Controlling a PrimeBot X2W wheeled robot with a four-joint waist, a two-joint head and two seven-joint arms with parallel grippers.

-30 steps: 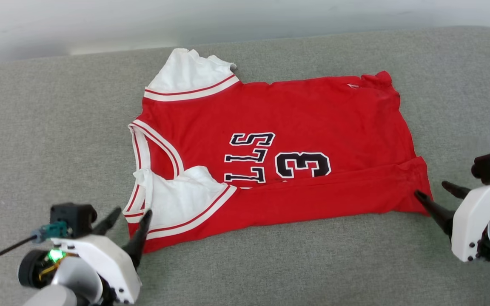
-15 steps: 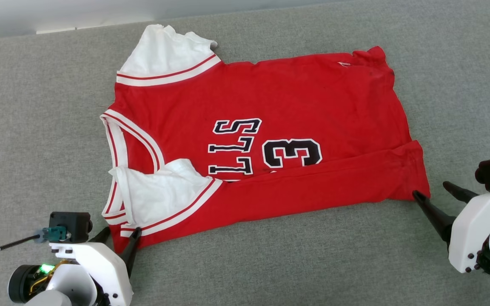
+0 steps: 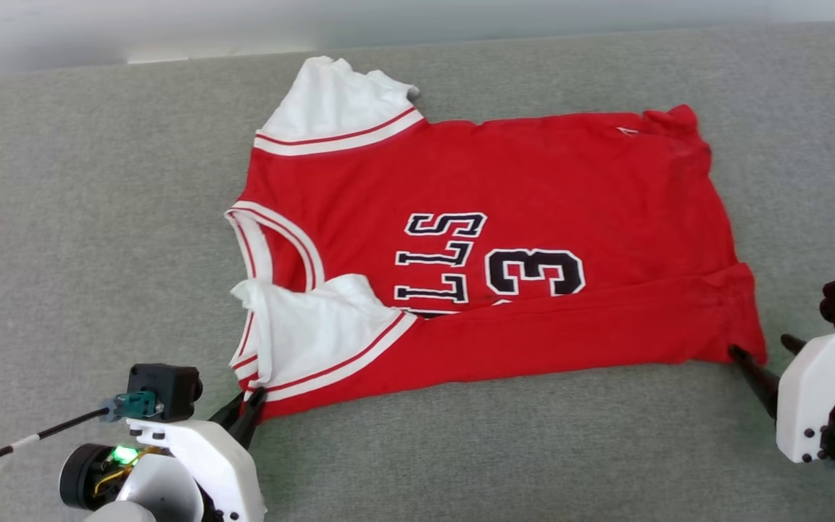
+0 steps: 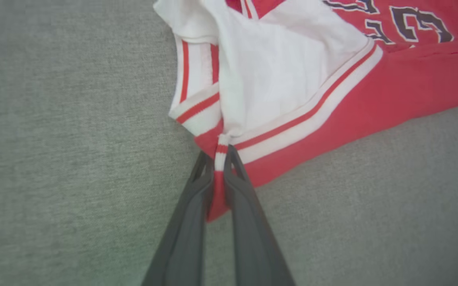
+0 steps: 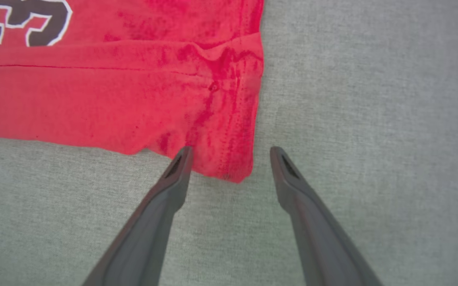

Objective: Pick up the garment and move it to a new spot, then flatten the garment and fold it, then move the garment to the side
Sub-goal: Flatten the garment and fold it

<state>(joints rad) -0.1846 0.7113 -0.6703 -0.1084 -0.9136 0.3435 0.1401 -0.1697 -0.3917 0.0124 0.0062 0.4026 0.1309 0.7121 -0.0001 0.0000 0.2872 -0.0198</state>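
The garment (image 3: 533, 188) is a red jersey with white sleeves and dark letters, lying flat with its near long edge folded up over the chest. My left gripper (image 3: 247, 409) is shut on the garment's near left corner, by the striped sleeve trim. The left wrist view shows red and white cloth (image 4: 218, 159) pinched between the two dark fingers (image 4: 189, 222). My right gripper (image 3: 762, 351) stands open at the near right hem corner. In the right wrist view that corner (image 5: 233, 167) lies between its spread fingertips (image 5: 229, 153), resting on the surface.
The garment lies on a wide grey fabric surface (image 3: 98, 254) with bare room on all sides. A pale wall or floor strip (image 3: 171, 29) runs beyond its far edge. A thin black rod (image 3: 33, 438) sticks out left of my left wrist.
My left gripper has shut on the garment's near left corner. The right gripper stays open at the hem corner. The head camera has shifted, so the whole picture has moved.
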